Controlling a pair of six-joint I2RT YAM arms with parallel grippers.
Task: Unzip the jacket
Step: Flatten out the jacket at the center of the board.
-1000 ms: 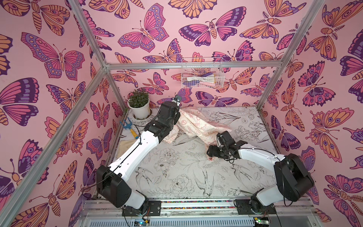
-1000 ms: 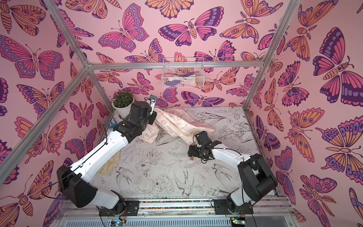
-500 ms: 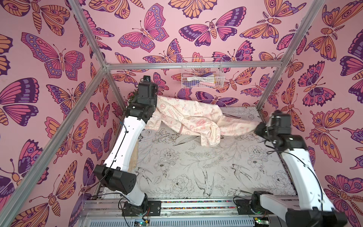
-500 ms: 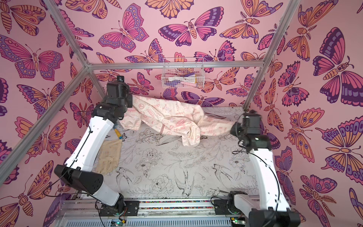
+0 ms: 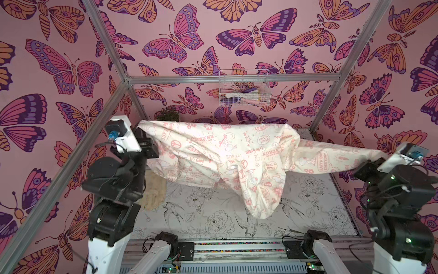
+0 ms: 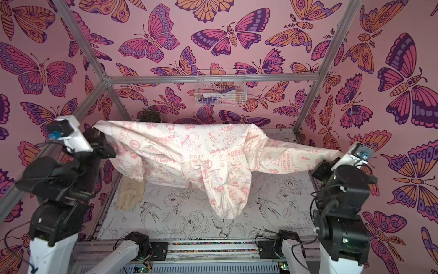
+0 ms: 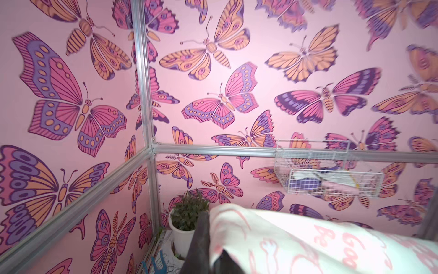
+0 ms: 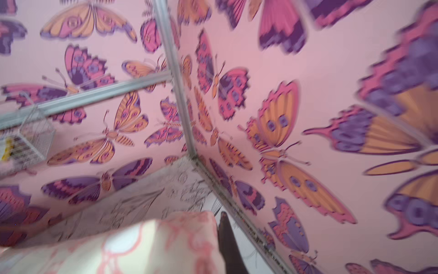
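Top views: we're holding the jacket (image 5: 225, 156) midair, left gripper (image 5: 143, 134) and right gripper (image 5: 379, 161) clamping its ends, unzipping seemingly not started.

One jacket (image 5: 213, 154) spans the middle in both top views. There are two robot arms: the left arm (image 5: 111, 175) at the lower left, the right arm (image 5: 403, 187) at the lower right. One glove (image 5: 154, 192) lies left of centre, one potted plant (image 5: 167, 115) shows above it, and one wire basket (image 5: 244, 102) hangs above centre of the frame.
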